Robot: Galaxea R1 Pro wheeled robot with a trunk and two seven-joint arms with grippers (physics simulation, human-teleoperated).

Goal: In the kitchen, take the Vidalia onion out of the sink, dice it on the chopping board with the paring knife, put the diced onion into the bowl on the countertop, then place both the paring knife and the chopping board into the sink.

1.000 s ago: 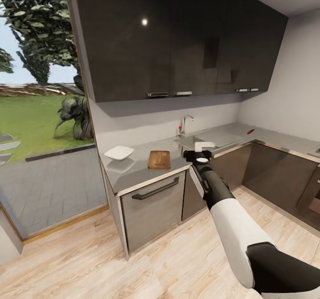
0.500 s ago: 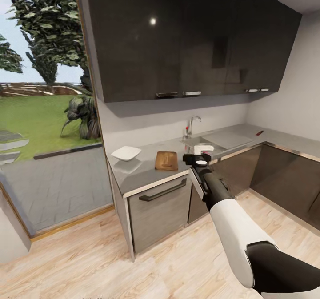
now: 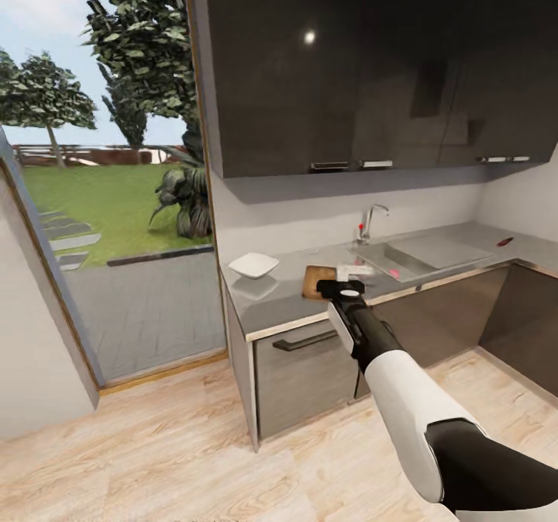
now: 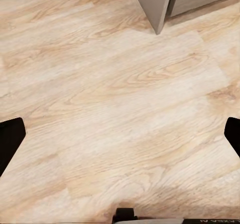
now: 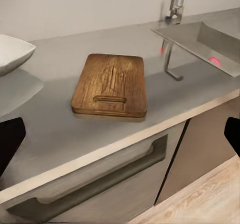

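Note:
The brown chopping board (image 5: 111, 86) lies flat on the grey countertop (image 5: 60, 129), its handle slot toward me. A white bowl (image 5: 12, 52) stands beside it on the window side, and the sink (image 5: 210, 39) with its chrome tap (image 5: 176, 4) lies on the other side. A pink spot in the basin is the Vidalia onion (image 5: 215, 61). In the head view my right gripper (image 3: 353, 272) hangs open in front of the counter edge, partly hiding the chopping board (image 3: 313, 281). The paring knife (image 3: 504, 241) lies far along the counter past the sink (image 3: 387, 258). My left gripper (image 4: 120, 139) is open over the wooden floor.
Dark wall cabinets (image 3: 349, 64) hang over the counter. Below it are grey cabinet fronts with a bar handle (image 3: 304, 342). A large glass opening (image 3: 116, 219) to a garden sits left of the counter end. Light wooden floor (image 3: 194, 444) lies between me and the cabinets.
The whole head view has shifted, so the camera has moved: counter, bowl and sink sit further right in the picture. My right gripper now overlaps the chopping board's near edge.

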